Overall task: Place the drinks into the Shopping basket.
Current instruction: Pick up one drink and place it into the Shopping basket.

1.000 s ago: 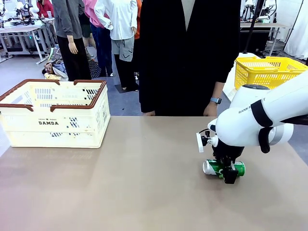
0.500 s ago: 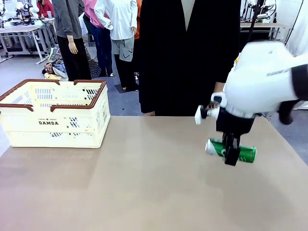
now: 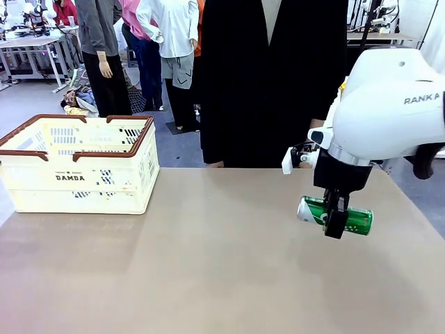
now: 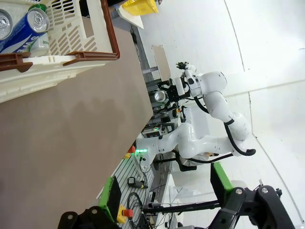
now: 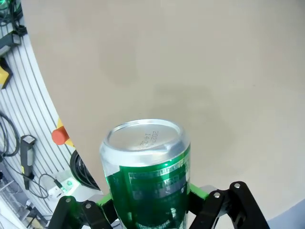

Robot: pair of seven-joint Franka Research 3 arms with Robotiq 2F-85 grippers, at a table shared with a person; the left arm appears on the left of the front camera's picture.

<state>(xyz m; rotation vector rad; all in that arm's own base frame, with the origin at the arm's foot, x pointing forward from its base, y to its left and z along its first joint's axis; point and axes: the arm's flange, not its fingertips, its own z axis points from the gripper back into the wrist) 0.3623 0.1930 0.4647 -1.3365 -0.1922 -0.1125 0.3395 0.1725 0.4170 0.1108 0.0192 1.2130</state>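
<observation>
The table was a plain matte tan sheet, unmarked, with soft shadows on it and a square far edge where a person in a dark top stood with both hands at the table's edge, a watch on one wrist. Beyond lay a grey floor, other people standing farther back, a yellow mesh basket off to the right, and a work table at far left.

The Shopping basket sat on the table's left side, cream with a brown rim and "DAMDA" on its wall. In the left wrist view its slotted wall showed at the top, with the blue can lying inside it, silver top toward the camera. The left gripper had its fingers spread wide with nothing between them, hanging beside the table over an aluminium-slatted base with cables and a red button.

The right gripper was clamped on the green can, which lay on its side in the air above the table's right part, well apart from the Shopping basket. In the right wrist view the green can sat between the green pads, its silver end facing the camera, and the table's edge and a slatted rail showed at left.
</observation>
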